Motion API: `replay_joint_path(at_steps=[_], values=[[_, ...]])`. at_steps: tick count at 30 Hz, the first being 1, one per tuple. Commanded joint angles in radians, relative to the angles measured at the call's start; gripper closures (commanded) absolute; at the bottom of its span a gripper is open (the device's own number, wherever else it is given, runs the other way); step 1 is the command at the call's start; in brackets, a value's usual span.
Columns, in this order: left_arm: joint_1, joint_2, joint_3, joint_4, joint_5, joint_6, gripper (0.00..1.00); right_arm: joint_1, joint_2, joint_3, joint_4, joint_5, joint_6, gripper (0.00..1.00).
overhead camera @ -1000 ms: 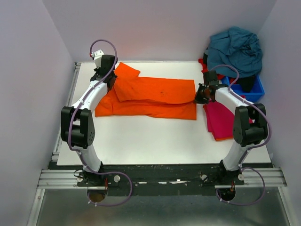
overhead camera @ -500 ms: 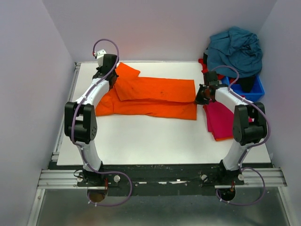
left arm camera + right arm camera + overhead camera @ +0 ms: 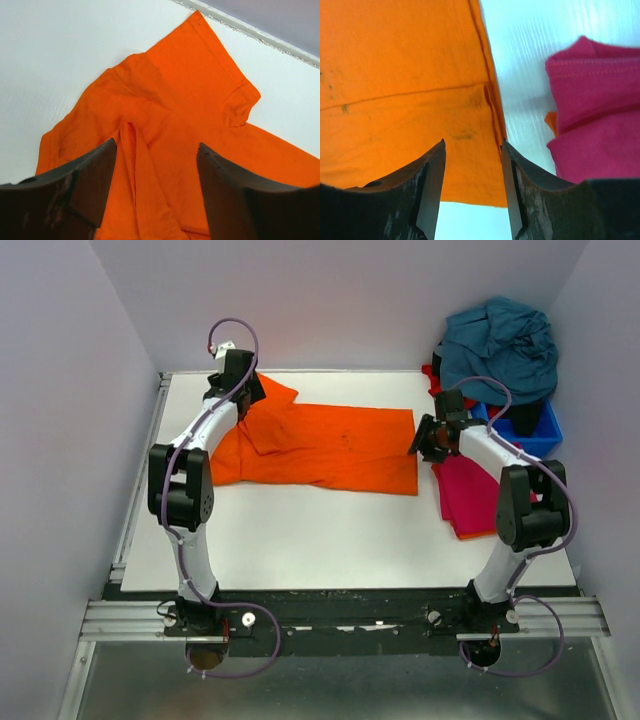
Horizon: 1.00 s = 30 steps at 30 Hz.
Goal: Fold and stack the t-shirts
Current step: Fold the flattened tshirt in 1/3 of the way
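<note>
You have the orange t-shirt point(image 3: 330, 445) spread across the far half of the table point(image 3: 300, 540), running from near the far-left corner towards the right edge. It is folded lengthwise, and one sleeve points at the far edge.

Your left gripper point(image 3: 156, 150) hovers over that sleeve end with its jaws spread wide. There is only loose orange cloth below them and nothing between them.

Your right gripper point(image 3: 472, 150) sits over the shirt's right hem, close to its near corner. Its jaws are also parted and hold nothing, and the hem seam runs just inside the right finger.

The magenta-red t-shirt point(image 3: 470, 495) lies folded by the table's right edge. It is just beside the orange hem, with a strip of bare tabletop between them. A sliver of orange cloth shows under its near edge.

At the far-right corner, a crumpled teal-blue t-shirt point(image 3: 500, 345) is heaped on the blue bin point(image 3: 540, 432), with a bit of red cloth showing beneath it.
</note>
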Motion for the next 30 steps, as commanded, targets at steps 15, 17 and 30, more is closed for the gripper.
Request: replay_joint_path(at_steps=[15,17,30], values=[[0.017,-0.65,-0.731,0.11,-0.043,-0.262,0.21,0.024,-0.334,-0.502,0.204,0.002,0.226,0.52],[0.019,-0.702,-0.791,0.103,-0.075,-0.285,0.21,0.024,-0.308,-0.492,0.207,-0.002,0.24,0.52],[0.083,-0.731,-0.897,0.144,-0.044,-0.342,0.25,0.035,-0.2,-0.43,0.206,0.056,0.263,0.76]])
